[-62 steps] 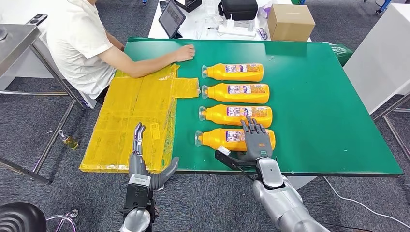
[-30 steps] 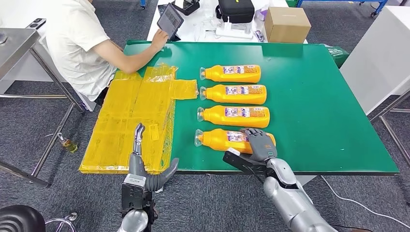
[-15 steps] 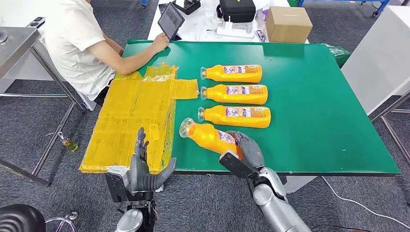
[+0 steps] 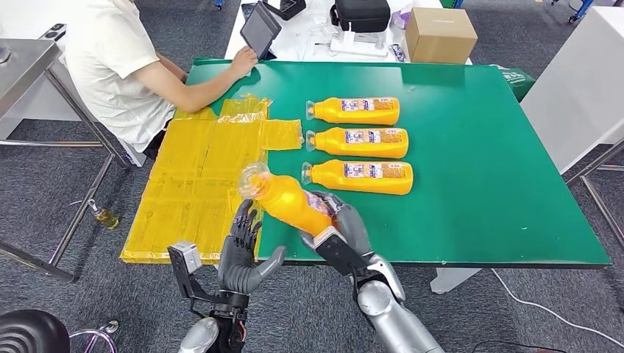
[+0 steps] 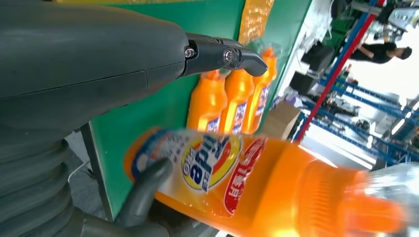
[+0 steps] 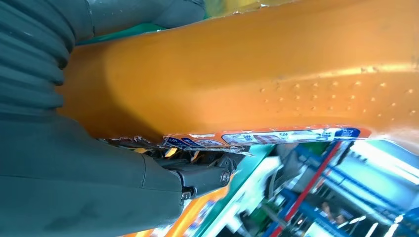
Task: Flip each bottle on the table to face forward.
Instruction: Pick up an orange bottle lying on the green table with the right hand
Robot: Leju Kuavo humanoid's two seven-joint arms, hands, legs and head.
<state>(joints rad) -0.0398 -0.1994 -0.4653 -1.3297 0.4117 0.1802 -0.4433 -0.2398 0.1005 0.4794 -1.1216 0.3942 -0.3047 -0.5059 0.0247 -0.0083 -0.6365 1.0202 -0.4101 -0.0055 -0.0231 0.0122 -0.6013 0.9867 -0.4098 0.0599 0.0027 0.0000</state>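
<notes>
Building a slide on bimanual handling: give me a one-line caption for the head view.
Right hand lifts an orange bottle off the green table, left hand open below.

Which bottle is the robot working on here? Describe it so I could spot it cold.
On the green table, three orange bottles lie in a row. The lifted bottle is at the near edge, gripped by the right hand, tilted with its cap toward the yellow sheet.

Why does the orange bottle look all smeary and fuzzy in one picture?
In the left wrist view the held bottle sits very near the camera, so its cap end smears into blur, and the bright background washes out. In the head view the same bottle, gripped by the right hand, looks sharper, with only its clear cap soft.
</notes>
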